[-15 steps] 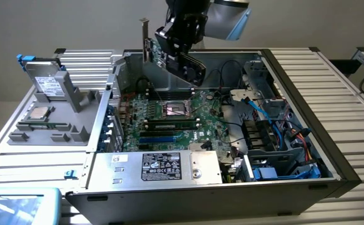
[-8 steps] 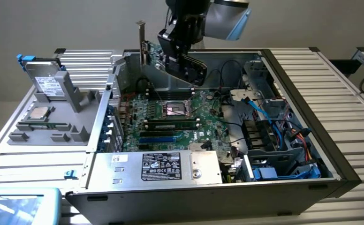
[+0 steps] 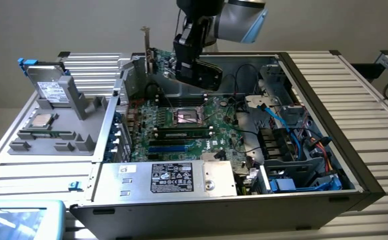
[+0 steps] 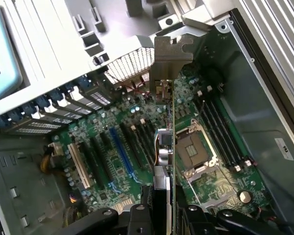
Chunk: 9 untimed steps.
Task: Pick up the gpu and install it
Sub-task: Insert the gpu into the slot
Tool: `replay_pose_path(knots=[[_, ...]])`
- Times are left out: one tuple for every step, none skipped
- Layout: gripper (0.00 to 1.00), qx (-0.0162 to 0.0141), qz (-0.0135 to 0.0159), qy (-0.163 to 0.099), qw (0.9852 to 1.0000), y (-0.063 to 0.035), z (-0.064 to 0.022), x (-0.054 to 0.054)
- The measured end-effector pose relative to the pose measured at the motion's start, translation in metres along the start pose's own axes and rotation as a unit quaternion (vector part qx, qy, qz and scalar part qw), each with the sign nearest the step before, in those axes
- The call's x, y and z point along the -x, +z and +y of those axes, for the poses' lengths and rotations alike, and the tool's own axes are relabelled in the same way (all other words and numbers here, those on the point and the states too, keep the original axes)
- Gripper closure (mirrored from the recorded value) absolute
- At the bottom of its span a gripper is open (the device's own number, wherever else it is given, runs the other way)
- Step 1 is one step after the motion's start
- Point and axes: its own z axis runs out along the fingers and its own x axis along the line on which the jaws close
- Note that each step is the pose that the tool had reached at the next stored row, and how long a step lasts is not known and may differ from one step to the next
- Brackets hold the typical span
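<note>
The gpu (image 3: 159, 61), a green card with a silver end bracket, hangs tilted in the air over the back of the open computer case (image 3: 354, 170). My gripper (image 3: 188, 70) is shut on it, gripping the end away from the bracket. In the wrist view the gpu (image 4: 165, 122) appears edge-on, its bracket pointing away from me and the card running back between my two black fingers (image 4: 137, 215). Below it lies the green motherboard (image 4: 112, 127) with its row of expansion slots, one of them blue (image 4: 121, 152). The card is well above the slots and touches nothing.
An empty CPU socket (image 3: 187, 118) and empty memory slots (image 3: 180, 133) lie mid-board. The power supply (image 3: 170, 177) fills the case's near side, and cables and drive bays (image 3: 294, 150) the exterior view's right. A grey fixture (image 3: 60, 130) outside holds a drive (image 3: 47, 85).
</note>
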Motion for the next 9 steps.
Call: replay_pose_path(knots=[[0.72, -0.0005, 0.0009, -0.009, 1.0, 0.0002, 0.0, 0.0], [0.72, -0.001, 0.0018, -0.018, 0.9998, 0.0003, 0.0, 0.0], [0.72, -0.0015, 0.0027, -0.027, 0.9996, 0.0004, 0.0, 0.0], [0.72, -0.0021, 0.0036, -0.036, 0.9993, 0.0006, -0.0001, 0.0], [0.72, -0.0026, 0.0044, -0.045, 0.999, 0.0007, -0.0001, 0.0], [0.72, -0.0033, 0.0053, -0.054, 0.9985, 0.0008, -0.0001, 0.0], [0.72, -0.004, 0.0061, -0.063, 0.998, 0.0008, -0.0001, 0.0], [0.72, -0.0047, 0.0069, -0.072, 0.9974, 0.0008, -0.0001, 0.0], [0.72, -0.0054, 0.0076, -0.081, 0.9967, 0.0009, -0.0001, 0.0]])
